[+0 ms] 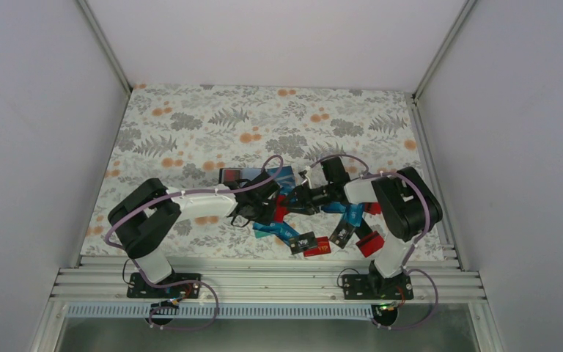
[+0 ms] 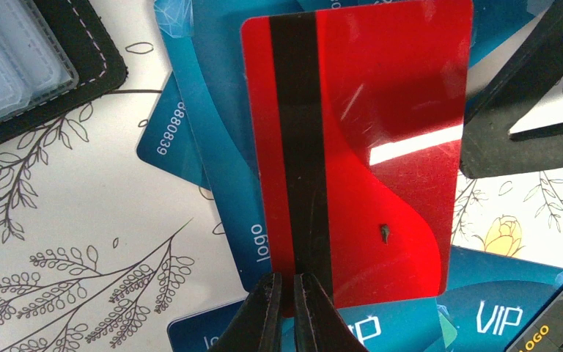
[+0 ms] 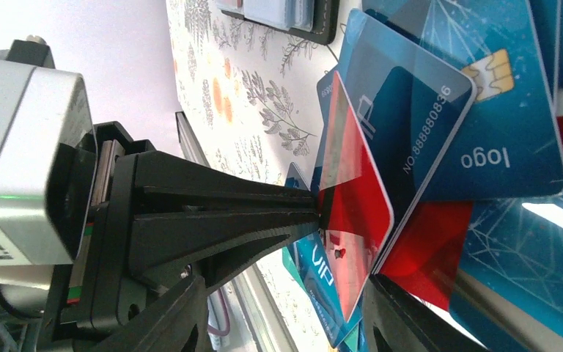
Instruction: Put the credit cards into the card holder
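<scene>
My left gripper (image 2: 286, 295) is shut on the short edge of a red credit card (image 2: 381, 147) with a black stripe and holds it above a pile of blue credit cards (image 2: 223, 169). Seen from the right wrist, that red card (image 3: 352, 213) stands nearly edge-on, pinched at the tips of the left gripper's fingers (image 3: 293, 209). My right gripper (image 3: 287, 287) is open; its fingers straddle the card's lower end with a wide gap on one side. The black card holder (image 2: 95, 70) lies open at the top left, its grey-blue slots showing. From above, both grippers (image 1: 278, 196) meet mid-table by the holder (image 1: 234, 176).
Loose blue, red and black cards (image 1: 304, 242) are scattered on the floral cloth (image 1: 190, 125) in front of the right arm, up to the near rail (image 1: 264, 268). A red card (image 1: 370, 242) lies by the right arm's base. White walls close in both sides.
</scene>
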`<state>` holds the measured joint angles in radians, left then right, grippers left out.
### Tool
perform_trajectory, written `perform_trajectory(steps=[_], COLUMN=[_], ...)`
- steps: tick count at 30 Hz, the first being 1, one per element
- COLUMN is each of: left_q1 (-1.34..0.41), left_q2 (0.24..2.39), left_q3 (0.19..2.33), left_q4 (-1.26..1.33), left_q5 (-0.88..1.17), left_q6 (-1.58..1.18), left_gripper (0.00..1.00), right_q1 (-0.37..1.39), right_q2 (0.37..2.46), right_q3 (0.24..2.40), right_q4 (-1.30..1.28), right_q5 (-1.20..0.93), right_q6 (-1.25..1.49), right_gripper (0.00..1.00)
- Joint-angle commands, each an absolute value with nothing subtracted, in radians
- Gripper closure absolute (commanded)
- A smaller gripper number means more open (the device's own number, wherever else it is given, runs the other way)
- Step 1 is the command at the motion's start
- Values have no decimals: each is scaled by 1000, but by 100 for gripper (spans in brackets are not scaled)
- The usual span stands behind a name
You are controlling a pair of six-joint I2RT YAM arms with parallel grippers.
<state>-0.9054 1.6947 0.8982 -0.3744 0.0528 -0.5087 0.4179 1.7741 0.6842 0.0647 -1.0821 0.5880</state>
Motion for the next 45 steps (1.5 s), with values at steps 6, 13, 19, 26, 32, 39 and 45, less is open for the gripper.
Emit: perform_trajectory(steps=[6, 13, 19, 26, 32, 39, 45], left_q1=[-910, -910, -910, -911, -910, -881, -762], left_q2=[1753, 1760, 1756, 1724, 1635, 1443, 1232], left_q3=[862, 865, 866, 862, 866, 918, 949], left_q4=[-408, -410, -413, -416, -448, -543, -575], left_q5=[46, 47, 44, 38, 12, 2, 107], left_q6=[-504, -500, -499, -506, -515, -470, -397], left_gripper=[94, 94, 94, 94, 94, 79, 66], right_q1=[450, 476, 482, 486, 483, 485, 485], right_q2=[1824, 1860, 1876, 1871, 1810, 1642, 1563], right_q3=[680, 681, 687, 696, 727, 783, 789], right_q4=[158, 198, 191, 133, 28, -68, -12], right_q5=[-1120, -1120, -1081, -999, -970, -965, -1025], right_q6=[605, 613, 612, 589, 532, 475, 464], right_gripper=[47, 51, 66, 95, 96, 96, 96])
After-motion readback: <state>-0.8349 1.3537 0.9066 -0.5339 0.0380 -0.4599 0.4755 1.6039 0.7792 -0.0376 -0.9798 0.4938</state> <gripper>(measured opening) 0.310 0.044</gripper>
